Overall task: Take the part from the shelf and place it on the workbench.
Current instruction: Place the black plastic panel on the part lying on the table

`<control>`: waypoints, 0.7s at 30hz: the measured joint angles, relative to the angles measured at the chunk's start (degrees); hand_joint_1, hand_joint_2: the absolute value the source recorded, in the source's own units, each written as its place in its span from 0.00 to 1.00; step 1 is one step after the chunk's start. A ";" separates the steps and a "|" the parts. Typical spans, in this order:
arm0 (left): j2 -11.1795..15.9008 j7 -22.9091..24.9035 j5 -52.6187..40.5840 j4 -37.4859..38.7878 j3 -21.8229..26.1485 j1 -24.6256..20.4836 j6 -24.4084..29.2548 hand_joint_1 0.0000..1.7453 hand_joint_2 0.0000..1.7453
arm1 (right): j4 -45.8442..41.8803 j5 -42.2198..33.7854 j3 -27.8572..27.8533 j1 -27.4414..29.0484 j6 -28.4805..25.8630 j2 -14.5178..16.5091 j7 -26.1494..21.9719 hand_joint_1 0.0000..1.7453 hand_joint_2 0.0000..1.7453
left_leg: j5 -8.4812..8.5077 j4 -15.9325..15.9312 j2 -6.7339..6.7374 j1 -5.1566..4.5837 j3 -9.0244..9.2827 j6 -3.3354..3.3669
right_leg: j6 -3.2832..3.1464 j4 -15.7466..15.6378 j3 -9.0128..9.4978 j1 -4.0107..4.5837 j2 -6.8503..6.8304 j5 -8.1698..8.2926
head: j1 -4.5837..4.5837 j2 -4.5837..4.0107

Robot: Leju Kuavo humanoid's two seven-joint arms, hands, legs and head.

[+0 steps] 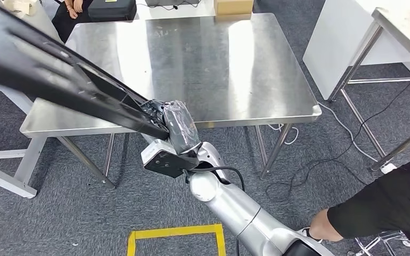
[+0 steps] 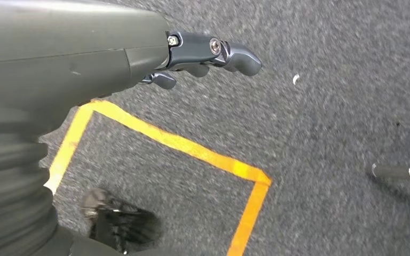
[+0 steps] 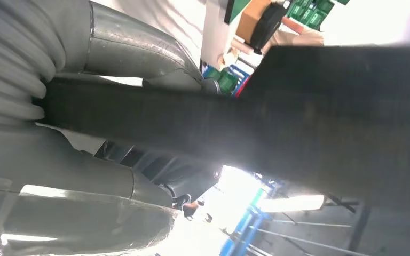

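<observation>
holding the long black part (image 1: 58,80) by one end in my right hand (image 1: 173,125), over the workbench (image 1: 235,69) edge; looks stiff, unwieldy, tip-heavy, grasp nearer middle; left hand (image 2: 203,58) hangs empty, fingers loosely apart.

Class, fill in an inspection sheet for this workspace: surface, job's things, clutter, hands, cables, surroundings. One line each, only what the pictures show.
Surface: steel workbench, top bare and shiny.
Job's things: long black part, held over the bench's near left corner, not yet set down.
Clutter: cardboard box and a dark case at the bench's far edge.
Hands: right hand grips the part's end; left hand hangs over the carpet, holding nothing.
Cables: black cable and white cable on the floor right of the bench.
Surroundings: grey carpet, yellow tape, second table, a person's leg.
</observation>
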 joint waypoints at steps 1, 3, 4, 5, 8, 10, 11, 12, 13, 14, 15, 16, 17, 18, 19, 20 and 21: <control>0.02 0.14 -0.02 0.01 0.01 -0.08 0.05 0.00 1.00 | 0.11 0.68 0.08 -0.35 -0.13 0.17 0.38 1.00 1.00 | 1.11 -2.10 -0.04 -0.31 0.86 0.55 | 0.22 -0.29 0.39 0.04 0.05 -0.28 | -0.02 0.00; 0.10 0.37 -0.02 0.01 0.05 -0.18 0.25 0.00 1.00 | 0.32 1.80 0.27 -0.79 -0.26 0.56 0.97 1.00 1.00 | 1.05 -3.45 -0.09 -0.92 1.65 1.56 | 1.01 -0.38 0.93 0.33 0.11 -0.03 | -0.06 0.00; 0.14 0.41 0.00 0.01 0.11 -0.19 0.36 0.00 1.00 | 0.39 2.36 0.36 -0.94 -0.29 0.78 1.27 1.00 1.00 | 1.30 -4.21 -0.18 -0.92 2.40 2.03 | 1.39 -0.12 0.91 0.52 0.05 -0.01 | -0.10 0.01; 0.14 0.42 0.02 0.01 0.20 -0.20 0.43 0.00 1.00 | 0.45 2.88 0.43 -1.09 -0.30 0.98 1.50 1.00 1.00 | 1.48 -4.78 -0.19 -0.92 3.10 2.35 | 1.71 0.71 0.73 0.68 -0.04 -0.07 | -0.07 0.01; 0.04 0.33 0.01 0.02 0.51 -0.36 0.33 0.00 1.00 | 0.65 4.21 0.58 -1.59 -0.31 1.24 2.18 1.00 1.00 | 1.35 -5.38 -0.23 -0.92 4.35 2.93 | 1.46 8.40 -3.59 0.71 -0.26 -2.71 | -0.02 0.00; 0.04 0.26 -0.07 0.02 0.69 -0.38 0.05 0.00 1.00 | 0.78 4.77 0.64 -1.51 -0.31 1.21 2.65 1.00 1.00 | 1.00 -5.36 -0.28 -1.06 4.41 3.12 | 1.16 14.28 -7.59 0.69 -0.31 -4.83 | 0.02 0.00; 0.04 0.22 -0.12 0.02 0.75 -0.36 -0.13 0.00 1.00 | 0.85 5.01 0.65 -1.34 -0.31 1.16 2.88 1.00 1.00 | 0.82 -5.34 -0.33 -1.15 4.49 3.12 | 1.20 15.83 -9.07 0.69 -0.33 -5.32 | 0.02 0.00; 0.04 0.19 -0.20 0.02 0.80 -0.33 -0.39 0.00 1.00 | 0.91 5.26 0.67 -1.17 -0.31 1.10 3.13 1.00 1.00 | 0.61 -5.31 -0.40 -1.26 4.63 3.08 | 1.38 15.86 -9.86 0.69 -0.35 -5.02 | 0.03 0.00; 0.04 0.14 -0.36 0.02 0.84 -0.31 -0.73 0.00 1.00 | 0.95 5.56 0.68 -1.01 -0.32 1.04 3.39 1.00 1.00 | 0.34 -5.26 -0.48 -1.40 4.88 3.01 | 1.67 14.26 -9.97 0.71 -0.38 -3.89 | 0.03 0.00; 0.03 0.09 -0.51 0.02 0.85 -0.30 -1.03 0.00 1.00 | 0.96 5.88 0.68 -0.91 -0.34 0.99 3.61 1.00 1.00 | 0.02 -5.19 -0.54 -1.53 5.20 2.89 | 1.90 10.71 -9.02 0.76 -0.41 -1.87 | 0.04 0.00; 0.01 0.05 -0.73 0.02 0.85 -0.31 -1.35 0.00 1.00 | 0.96 6.26 0.64 -0.85 -0.36 0.94 3.82 1.00 1.00 | -0.32 -5.11 -0.59 -1.64 5.51 2.76 | 1.96 6.24 -7.55 0.88 -0.45 0.56 | 0.05 0.00; -0.03 0.02 -0.96 0.03 0.85 -0.33 -1.65 0.00 1.00 | 0.95 6.65 0.55 -0.79 -0.38 0.90 3.94 1.00 1.00 | -0.67 -4.99 -0.63 -1.80 5.80 2.54 | 1.74 2.45 -6.29 1.06 -0.50 2.19 | -0.02 0.00; -0.04 -0.02 -1.14 0.04 0.84 -0.37 -1.86 0.00 1.00 | 0.93 7.04 0.42 -0.72 -0.40 0.84 4.08 1.00 1.00 | -1.04 -4.91 -0.64 -1.93 5.92 2.29 | 1.32 0.02 -5.25 1.12 -0.54 3.09 | -0.07 0.00; -0.02 -0.04 -1.31 0.04 0.84 -0.40 -2.02 0.00 1.00 | 0.91 7.43 0.21 -0.59 -0.43 0.75 4.21 1.00 1.00 | -1.34 -4.66 -0.64 -2.01 5.99 2.05 | 0.82 -1.16 -4.75 1.04 -0.55 3.46 | -0.14 0.00; -0.02 -0.05 -1.43 0.04 0.83 -0.45 -2.16 0.00 1.00 | 0.88 7.76 0.01 -0.47 -0.44 0.67 4.38 1.00 1.00 | -1.57 -4.38 -0.64 -2.07 6.09 1.80 | 0.35 -1.33 -4.43 0.87 -0.51 3.30 | -0.24 0.00; 0.03 -0.05 -1.50 0.03 0.83 -0.52 -2.22 0.00 1.00 | 0.81 8.08 -0.19 -0.36 -0.44 0.59 4.56 1.00 1.00 | -1.85 -4.08 -0.62 -2.03 6.17 1.57 | 0.04 -1.45 -3.84 0.47 -0.46 3.49 | -0.22 0.01; 0.00 -0.03 -1.64 0.03 0.82 -0.59 -2.26 0.00 1.00 | 0.73 8.41 -0.43 -0.27 -0.42 0.50 4.71 1.00 1.00 | -2.25 -3.41 -0.57 -1.91 6.16 1.27 | -0.27 -1.59 -3.35 0.17 -0.42 3.62 | -0.21 0.01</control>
